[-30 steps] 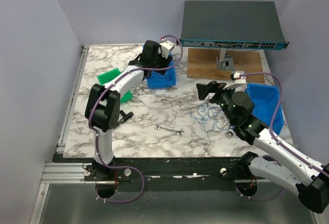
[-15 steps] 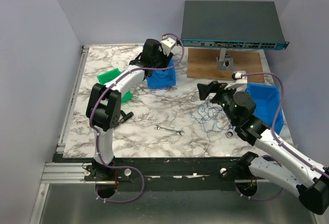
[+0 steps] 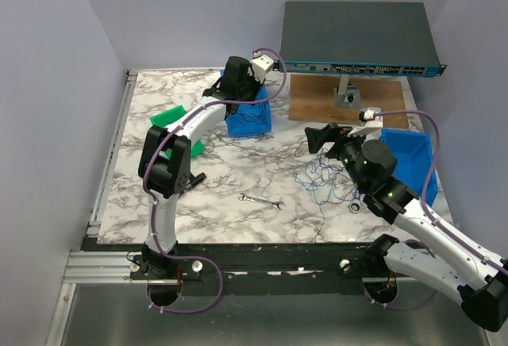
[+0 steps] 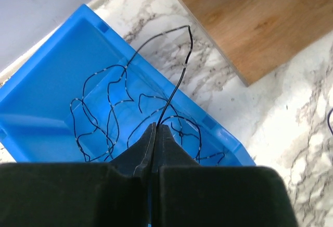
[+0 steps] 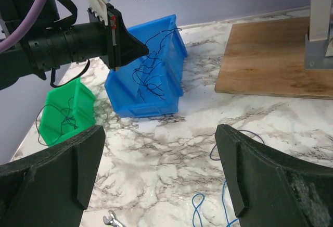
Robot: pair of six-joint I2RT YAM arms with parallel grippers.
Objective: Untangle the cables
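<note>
Above the blue bin [image 4: 44, 89], my left gripper [image 4: 155, 129] pinches one black cable [image 4: 179, 78], evidently to draw it clear of the rest inside. Right of the bin, my right gripper [image 5: 158, 172] hangs spread, empty, near the blue cables [image 3: 321, 178].

You had pale lavender walls [image 3: 198, 13] closing in on three sides, evenly lit, with only soft shadows. Your white-and-grey marbled counter [image 3: 206, 215] filled that corner, a metal rail [image 3: 111, 151] ran along its left edge, and a wooden board [image 3: 317, 104] lay flat at the back right.
</note>
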